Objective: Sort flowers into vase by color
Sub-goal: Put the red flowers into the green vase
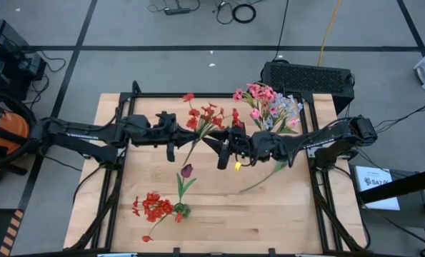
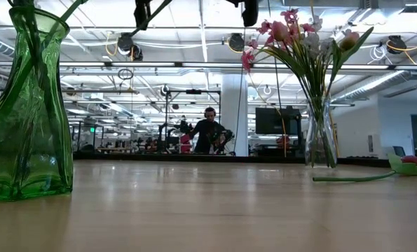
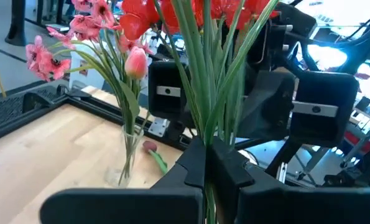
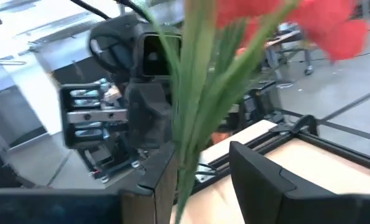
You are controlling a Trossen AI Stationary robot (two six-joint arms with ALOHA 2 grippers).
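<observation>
While my left gripper (image 3: 206, 163) is clamped tight on the stalks of the red flower bunch (image 1: 206, 118) above mid-table, my right gripper (image 4: 200, 163) straddles the same stalks with fingers apart. I judge us roughly halfway: pink and pale stems fill the clear vase (image 2: 320, 140), red ones the green vase (image 2: 27, 112). A maroon tulip (image 1: 186, 171) remains lying loose.

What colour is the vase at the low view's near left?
Green glass; the vase shows best in the low view.
</observation>
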